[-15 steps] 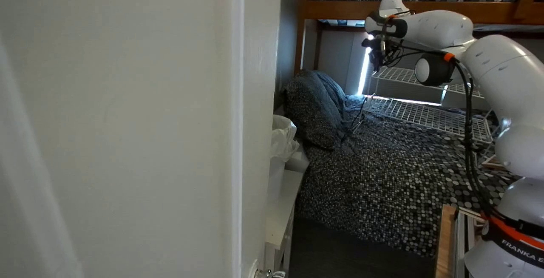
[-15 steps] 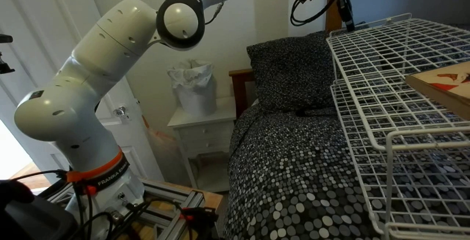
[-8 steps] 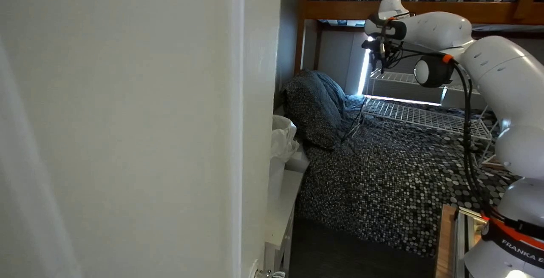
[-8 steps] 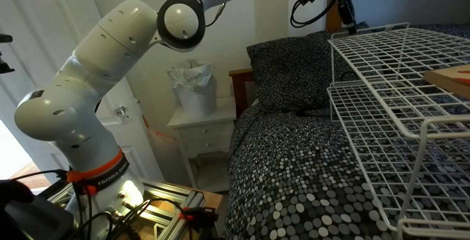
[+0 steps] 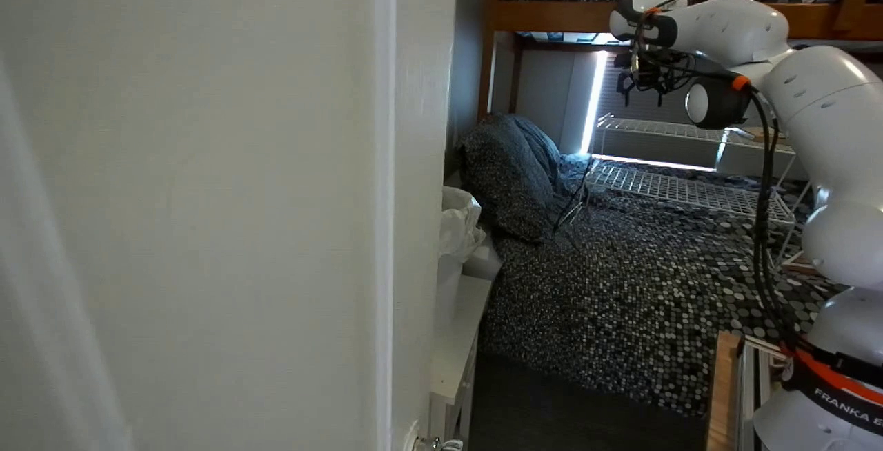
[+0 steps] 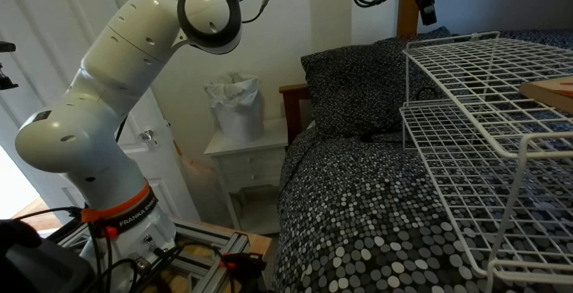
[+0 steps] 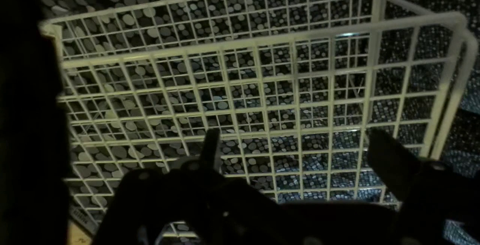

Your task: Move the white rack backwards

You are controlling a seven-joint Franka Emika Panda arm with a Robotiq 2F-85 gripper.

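Wrist view shows the gap | gripper (image 5: 643, 102) above white rack (image 6: 469, 116) in both exterior views | fingers (image 7: 392, 159) spread

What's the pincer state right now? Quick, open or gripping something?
Pincer: open, holding nothing; it hangs above the white rack, not touching it.

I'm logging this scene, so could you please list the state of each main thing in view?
White rack: standing on the bed, not gripped.
Hand: open, above the rack, empty.
Book-like item: lying flat on the rack.
Bin: upright on the nightstand, bag-lined.
Nightstand drawers: both shut.
Pillow: propped up.
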